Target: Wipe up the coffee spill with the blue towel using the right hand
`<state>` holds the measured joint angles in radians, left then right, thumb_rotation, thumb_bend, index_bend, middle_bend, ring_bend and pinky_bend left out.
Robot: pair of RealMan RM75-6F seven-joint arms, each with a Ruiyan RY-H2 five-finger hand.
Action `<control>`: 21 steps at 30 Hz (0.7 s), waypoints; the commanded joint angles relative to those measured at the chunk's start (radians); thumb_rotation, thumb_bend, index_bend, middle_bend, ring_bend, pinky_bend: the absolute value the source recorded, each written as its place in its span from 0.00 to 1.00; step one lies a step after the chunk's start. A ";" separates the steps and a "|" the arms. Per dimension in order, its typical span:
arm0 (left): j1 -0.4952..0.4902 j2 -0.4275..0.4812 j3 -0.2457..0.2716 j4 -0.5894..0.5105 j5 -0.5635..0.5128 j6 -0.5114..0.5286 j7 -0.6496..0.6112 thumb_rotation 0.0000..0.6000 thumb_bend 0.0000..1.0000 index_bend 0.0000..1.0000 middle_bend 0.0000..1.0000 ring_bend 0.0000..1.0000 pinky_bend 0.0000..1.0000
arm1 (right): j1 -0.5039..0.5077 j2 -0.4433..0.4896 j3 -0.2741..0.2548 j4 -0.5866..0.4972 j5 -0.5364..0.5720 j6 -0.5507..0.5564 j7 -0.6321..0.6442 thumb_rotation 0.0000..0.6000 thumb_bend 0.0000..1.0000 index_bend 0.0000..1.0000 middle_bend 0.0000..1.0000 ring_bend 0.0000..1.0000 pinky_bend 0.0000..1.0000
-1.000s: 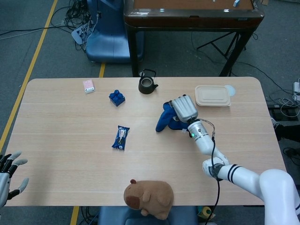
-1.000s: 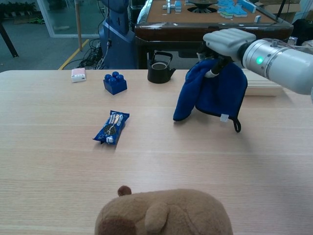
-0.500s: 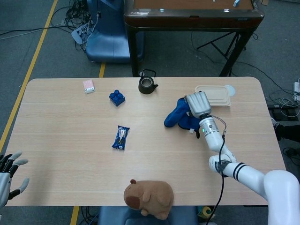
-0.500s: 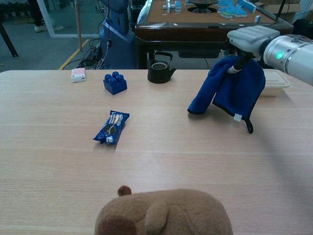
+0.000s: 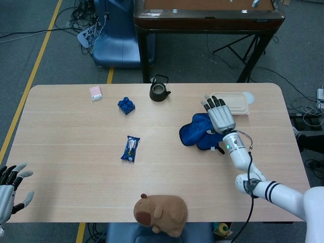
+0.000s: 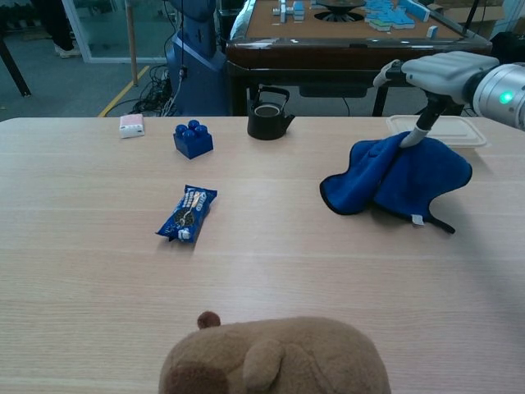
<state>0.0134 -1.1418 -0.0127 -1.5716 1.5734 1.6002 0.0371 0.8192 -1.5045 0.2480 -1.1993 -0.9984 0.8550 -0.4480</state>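
Observation:
The blue towel [image 5: 199, 133] [image 6: 402, 174] is falling, just let go, over the right half of the table, one fold raised in a peak. My right hand [image 5: 220, 115] [image 6: 439, 70] hovers over its far right part with the fingers stretched out and apart; one digit reaches down and touches the raised fold. I see no coffee stain on the wood in either view. My left hand [image 5: 10, 190] hangs off the near left table edge, fingers spread, holding nothing.
A black kettle [image 5: 159, 90] [image 6: 267, 117] and a lidded beige food box [image 5: 239, 104] [image 6: 447, 130] stand behind the towel. Further left are a blue brick [image 5: 126, 105], a snack packet [image 5: 130, 148] and a pink box [image 5: 95, 92]. A brown plush [image 5: 161, 214] sits at the near edge.
The right hand carried the hanging towel to the right and spread its fingers above the table; the towel is now falling. The left hand barely moved.

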 commanded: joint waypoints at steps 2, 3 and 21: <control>-0.002 0.000 0.000 0.001 0.001 -0.001 -0.002 1.00 0.27 0.31 0.16 0.12 0.07 | -0.051 0.070 -0.023 -0.092 -0.045 0.074 0.017 1.00 0.16 0.00 0.10 0.04 0.11; -0.003 0.000 0.000 0.002 0.002 -0.001 -0.003 1.00 0.27 0.31 0.16 0.12 0.07 | -0.066 0.090 -0.030 -0.119 -0.056 0.094 0.020 1.00 0.16 0.00 0.12 0.05 0.11; -0.025 0.004 -0.010 -0.004 -0.002 -0.022 0.005 1.00 0.27 0.31 0.16 0.12 0.07 | -0.341 0.378 -0.143 -0.404 -0.198 0.355 0.152 1.00 0.16 0.11 0.28 0.17 0.21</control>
<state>-0.0112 -1.1377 -0.0222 -1.5754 1.5712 1.5782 0.0422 0.5096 -1.1520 0.1204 -1.5803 -1.1646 1.1737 -0.3200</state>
